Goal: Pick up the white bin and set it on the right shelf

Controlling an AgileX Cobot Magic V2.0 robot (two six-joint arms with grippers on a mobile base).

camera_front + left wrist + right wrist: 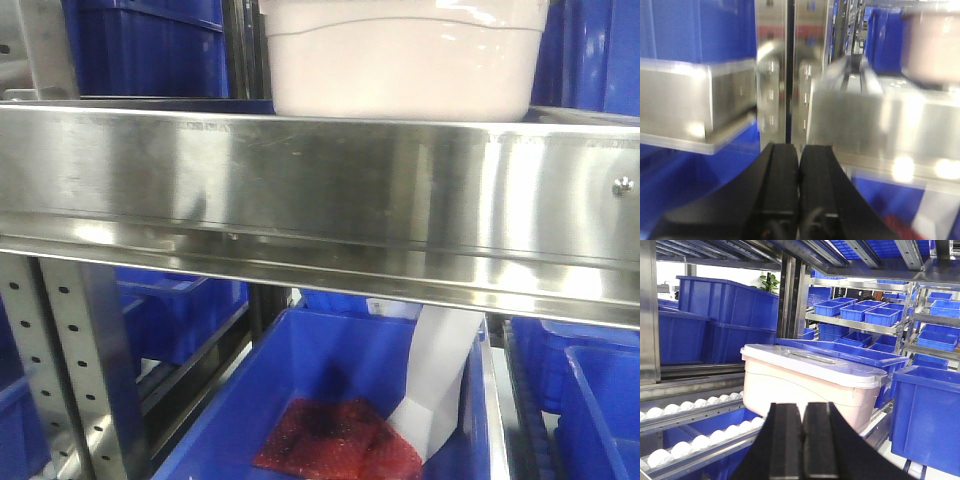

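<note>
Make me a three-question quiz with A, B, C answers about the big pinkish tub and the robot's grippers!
1. Where is the pale pinkish-white plastic tub?
A. On the shiny steel shelf
B. On the floor
C. Inside a blue crate

2. What colour is the open plastic crate under that shelf?
A. Green
B. Blue
C. Yellow

3. How is the right gripper?
A. Wide open
B. Holding the tub
C. Shut, holding nothing

Answers: 1 A, the tub sits above the shelf's front rail. 2 B, its walls are blue. 3 C, its black fingers meet in front of the tub, apart from it.

Steel racks (pixel 860 322) of blue crates (pixel 875 315); a potted plant (pixel 769 282), perhaps.
</note>
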